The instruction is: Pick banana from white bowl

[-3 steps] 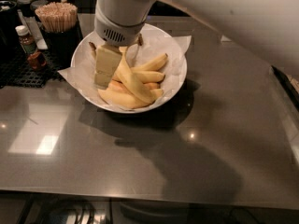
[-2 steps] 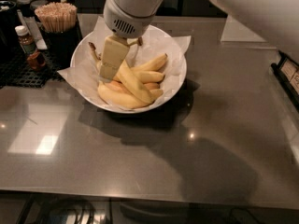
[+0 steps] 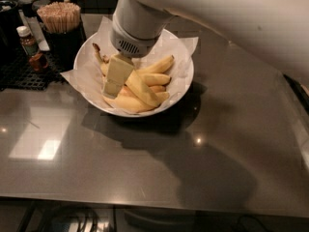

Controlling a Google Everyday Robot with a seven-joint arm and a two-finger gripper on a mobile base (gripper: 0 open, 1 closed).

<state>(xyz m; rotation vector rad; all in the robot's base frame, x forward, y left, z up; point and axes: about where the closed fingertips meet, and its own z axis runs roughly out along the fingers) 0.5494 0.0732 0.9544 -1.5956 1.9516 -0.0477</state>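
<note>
The white bowl [image 3: 186,79], lined with crinkled white paper, stands at the back left of the dark table and holds several yellow bananas. The banana [image 3: 145,90] is the longest one. Its dark brown stem [image 3: 96,50] points to the bowl's back and its body runs diagonally under my gripper toward the front right. My gripper [image 3: 116,79] hangs from the white arm, over the left side of the pile, above the bananas. Shorter bananas [image 3: 157,65] lie to its right.
A black holder full of wooden sticks [image 3: 59,16] and a small sauce bottle [image 3: 29,45] stand on a black mat [image 3: 21,74] left of the bowl. The table's front edge [image 3: 145,202] runs across the bottom.
The arm has shifted slightly to the right above the bowl, with the gripper still above the bananas. The bananas and the bowl have not moved.
</note>
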